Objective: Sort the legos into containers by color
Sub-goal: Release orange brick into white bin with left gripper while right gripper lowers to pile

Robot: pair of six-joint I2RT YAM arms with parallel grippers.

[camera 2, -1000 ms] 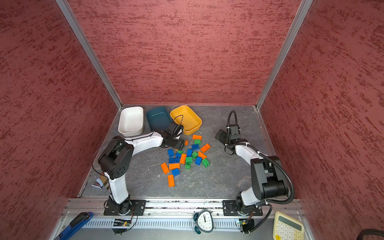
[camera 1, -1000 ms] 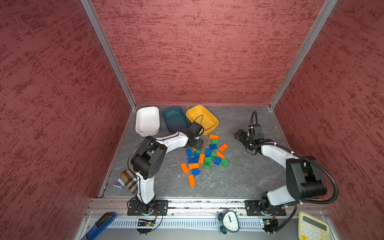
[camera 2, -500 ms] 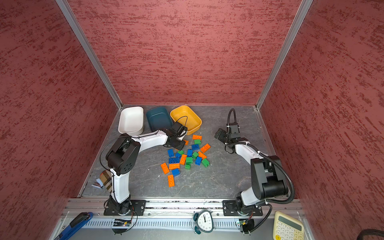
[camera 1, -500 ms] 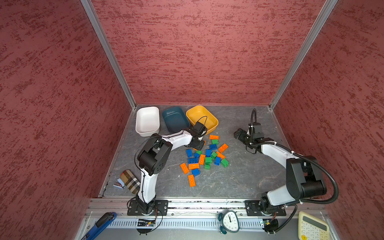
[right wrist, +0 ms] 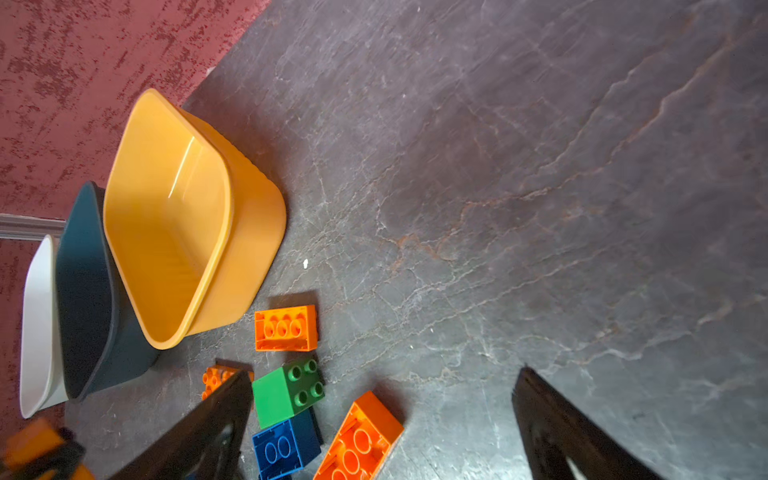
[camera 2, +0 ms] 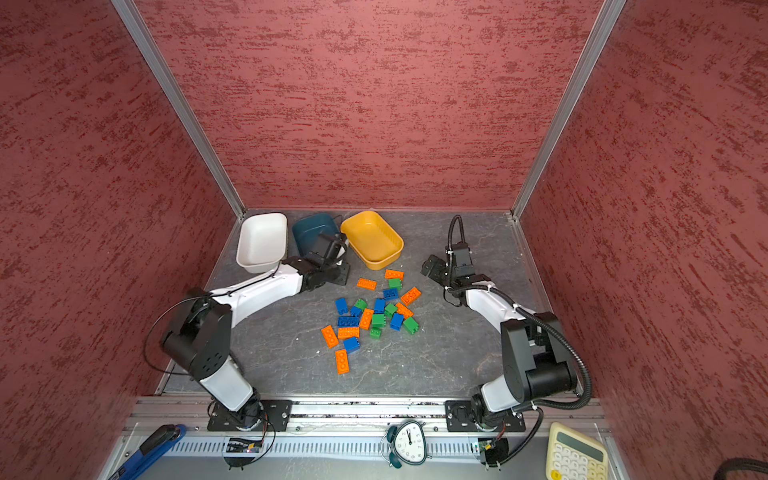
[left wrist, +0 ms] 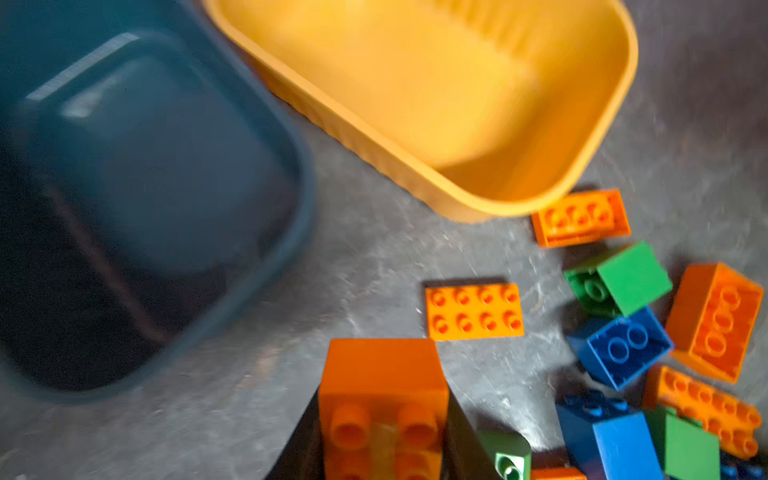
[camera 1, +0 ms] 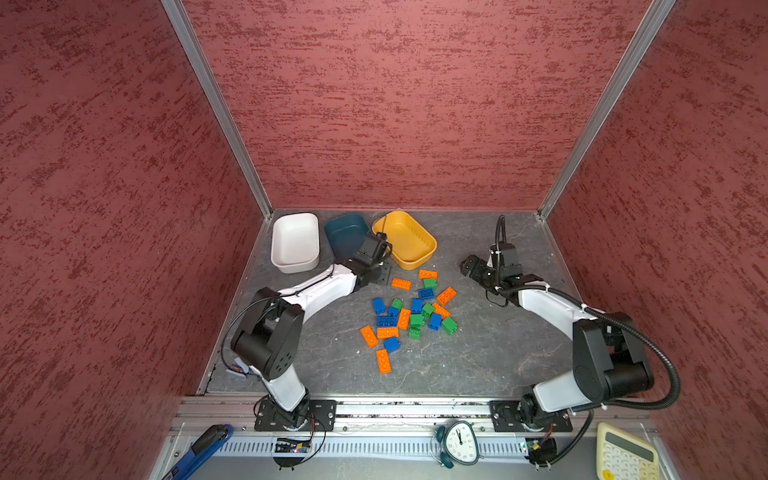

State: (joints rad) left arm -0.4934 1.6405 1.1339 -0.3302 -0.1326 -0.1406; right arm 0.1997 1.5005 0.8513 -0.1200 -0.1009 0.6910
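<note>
Left gripper (left wrist: 382, 436) clenched on an orange oblong brick (left wrist: 382, 374), studs toward the wrist camera, lifted clear of the table (camera 1: 498, 353). Hangs just in front of the near ends of the dark teal tub (camera 1: 345, 235) and the yellow ribbed tub (camera 1: 405, 237), close to the gap between them. Right gripper (right wrist: 382, 372) spread wide and empty, poised low between the heap and the right edge, touching nothing.

All three tubs empty in both top views: white tub (camera 1: 295, 243), teal and yellow in a row along the far edge, toward the far left corner. Remaining legos (camera 1: 409, 316) in a loose orange, blue and green heap mid-table, the farthest few just beside the yellow tub's near end.

Reads as the first delivery: carry step under way, nothing sorted yet. Calls next for a swing over the white tub's rim, assuming orange for white, high enough to clear the wall. Then a release well inside, away from the teal tub alongside, and a return to the heap for another brick.
</note>
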